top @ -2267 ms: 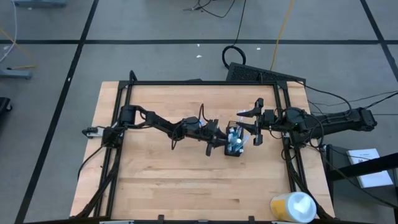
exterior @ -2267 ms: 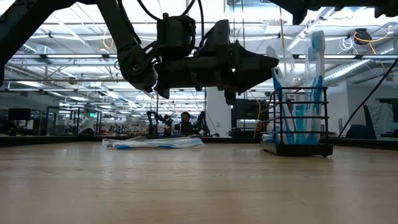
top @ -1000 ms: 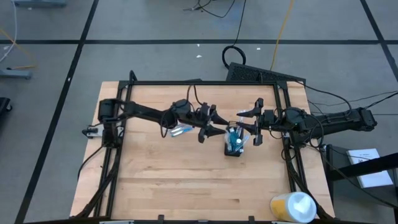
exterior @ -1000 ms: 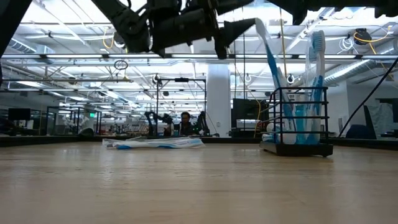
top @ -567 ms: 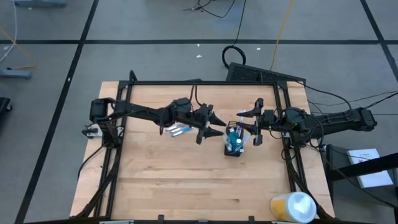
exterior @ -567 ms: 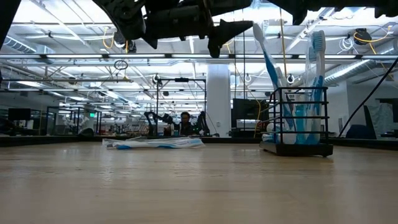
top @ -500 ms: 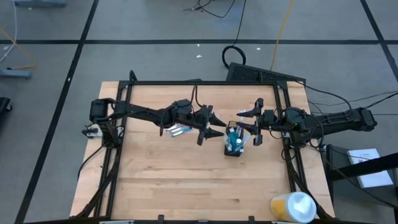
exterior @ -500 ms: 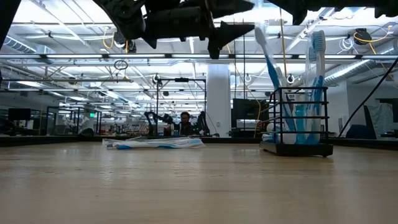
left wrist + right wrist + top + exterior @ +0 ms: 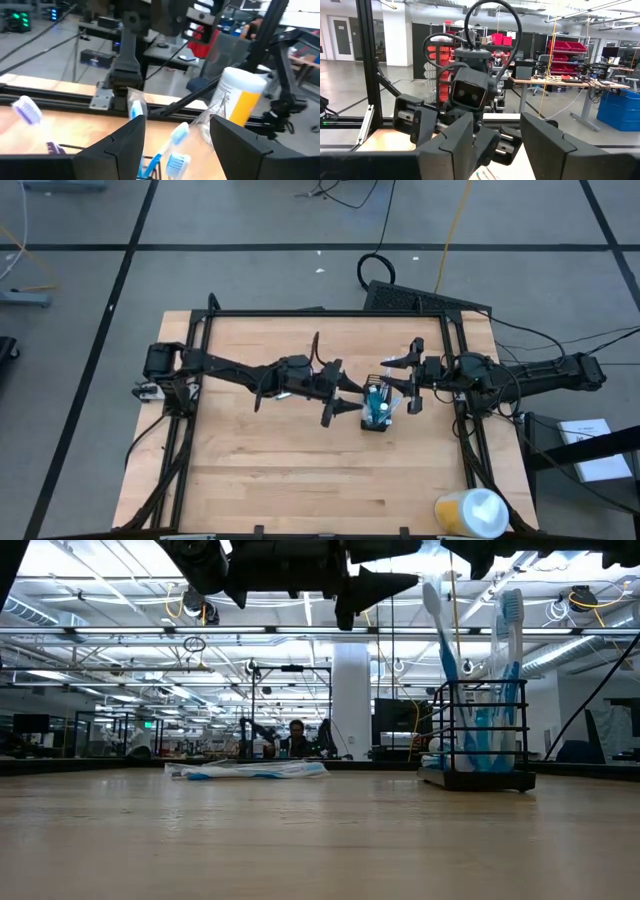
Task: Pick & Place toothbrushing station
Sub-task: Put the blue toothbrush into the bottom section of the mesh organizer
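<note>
Since a moment ago your left gripper (image 9: 343, 406) has swung back toward the wire-mesh cup (image 9: 377, 420), fingers spread and empty, brush heads just ahead of it; the right gripper (image 9: 409, 376), also open, waits beside the cup. Fetch the toothbrushes (image 9: 245, 770) lying behind, and lower each vertically to clear the standing brushes (image 9: 478, 690)

Bright overhead ceiling lights; low view backlit, arms silhouetted, foreground soft.

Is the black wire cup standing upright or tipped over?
Upright. In the low view the cup sits flat on the table, with toothbrushes sticking up out of it.
</note>
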You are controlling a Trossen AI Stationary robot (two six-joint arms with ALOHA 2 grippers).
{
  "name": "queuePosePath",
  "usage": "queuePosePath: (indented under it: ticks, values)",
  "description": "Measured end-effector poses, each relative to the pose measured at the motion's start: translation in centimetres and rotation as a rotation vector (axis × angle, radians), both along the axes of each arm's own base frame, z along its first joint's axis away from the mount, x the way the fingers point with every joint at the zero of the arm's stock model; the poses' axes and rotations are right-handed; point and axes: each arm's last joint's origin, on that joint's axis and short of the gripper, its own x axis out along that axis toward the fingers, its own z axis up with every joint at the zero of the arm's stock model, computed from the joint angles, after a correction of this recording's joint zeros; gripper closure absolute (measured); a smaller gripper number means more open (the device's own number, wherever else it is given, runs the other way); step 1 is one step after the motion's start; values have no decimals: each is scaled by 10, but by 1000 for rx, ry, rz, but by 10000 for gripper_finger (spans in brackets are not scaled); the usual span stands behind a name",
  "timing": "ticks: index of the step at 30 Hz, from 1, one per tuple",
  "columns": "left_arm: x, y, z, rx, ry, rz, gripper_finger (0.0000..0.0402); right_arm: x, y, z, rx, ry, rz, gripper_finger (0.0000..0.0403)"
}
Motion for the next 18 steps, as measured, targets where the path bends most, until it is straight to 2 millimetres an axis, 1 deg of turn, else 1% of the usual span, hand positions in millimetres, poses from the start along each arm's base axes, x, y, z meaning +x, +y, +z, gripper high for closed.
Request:
queuePosePath:
  ticks: [6, 11, 14, 18]
  values:
    - [0, 1, 0, 3, -1, 47, 174, 0, 0, 0, 1, -4, 0, 245]
    - [0, 10, 0, -29, 3, 157, 174, 0, 0, 0, 4, -4, 0, 245]
    - [4, 15, -8, -70, 21, 172, 174, 0, 0, 0, 4, -4, 0, 245]
    - [13, 15, -33, -90, 65, 172, 174, 0, 0, 1, 3, -9, -2, 245]
